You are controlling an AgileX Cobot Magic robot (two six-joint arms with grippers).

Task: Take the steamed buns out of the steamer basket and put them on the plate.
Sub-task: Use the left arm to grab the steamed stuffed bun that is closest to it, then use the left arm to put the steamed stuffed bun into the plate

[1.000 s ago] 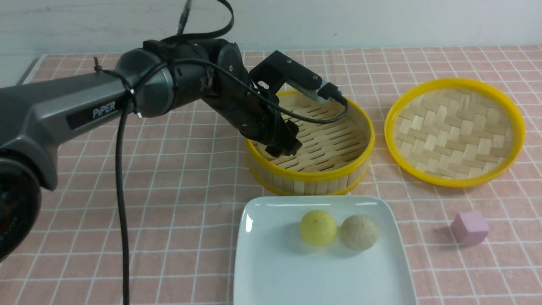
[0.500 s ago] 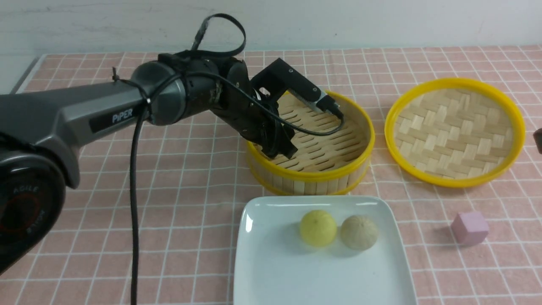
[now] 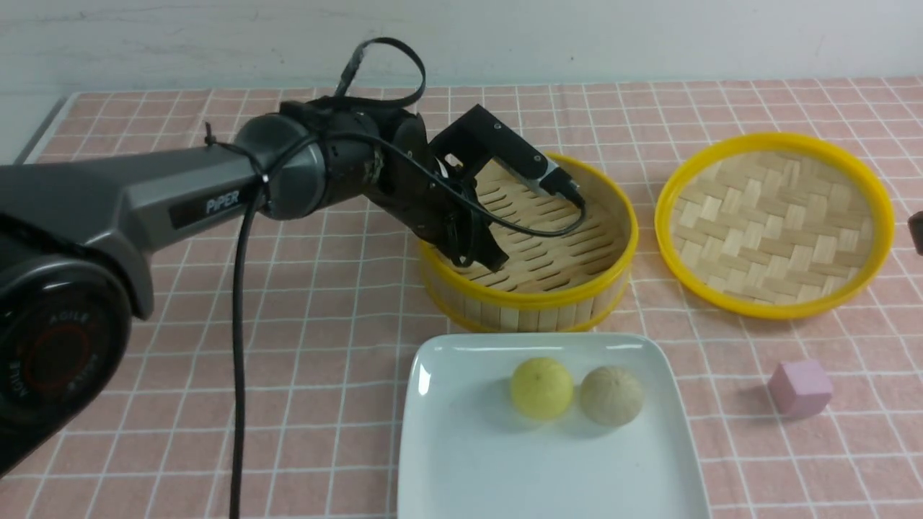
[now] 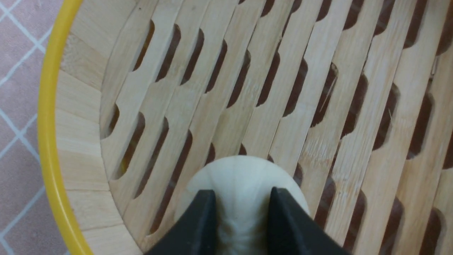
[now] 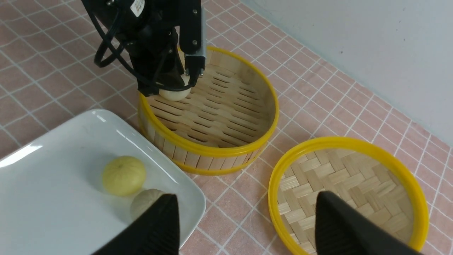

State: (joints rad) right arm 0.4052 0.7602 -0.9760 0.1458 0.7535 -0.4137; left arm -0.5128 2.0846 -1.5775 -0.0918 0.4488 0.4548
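Observation:
One pale steamed bun [image 4: 244, 171] sits on the slotted floor of the bamboo steamer basket [image 3: 533, 292], near its left wall. My left gripper [image 4: 242, 193] reaches down into the basket, its two black fingers pressed against either side of that bun. From the front the arm hides this bun; it shows under the gripper as a bun [image 5: 173, 92] in the right wrist view. A yellow bun [image 3: 541, 388] and a beige bun [image 3: 611, 394] lie side by side on the white plate [image 3: 461, 461]. My right gripper [image 5: 247, 202] hovers open to the right of the lid.
The shallow woven lid [image 3: 775, 223] with a yellow rim lies right of the basket. A pink cube [image 3: 800, 388] rests on the checked pink cloth right of the plate. The left arm's cable [image 3: 234, 346] hangs down at the left.
The left gripper sank a little lower at the basket's left side and its fingers closed from wide open onto the bun. The right gripper's tip has come into view at the front view's right edge.

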